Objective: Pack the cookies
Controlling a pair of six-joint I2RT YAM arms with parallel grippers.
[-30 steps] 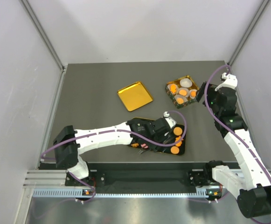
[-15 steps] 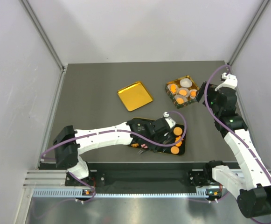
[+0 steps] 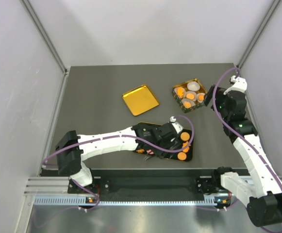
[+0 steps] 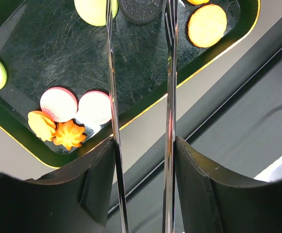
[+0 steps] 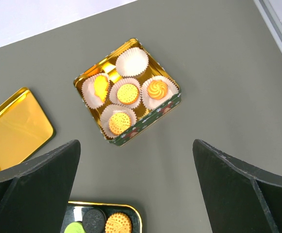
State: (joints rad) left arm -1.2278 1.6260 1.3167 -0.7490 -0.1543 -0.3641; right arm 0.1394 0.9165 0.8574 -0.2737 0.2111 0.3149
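Cookies lay flat on the black tray: round orange, pink, green discs, no long axis. Your left gripper straddled a dark one, part-open, unclamped; right gripper gaped empty.

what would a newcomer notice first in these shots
The shiny gold tray lying mid-table, and right of it the square tin of orange cookies in white paper cups. Nearer the arms, the left gripper hangs over a black tray holding loose cookies, pink, green and orange.
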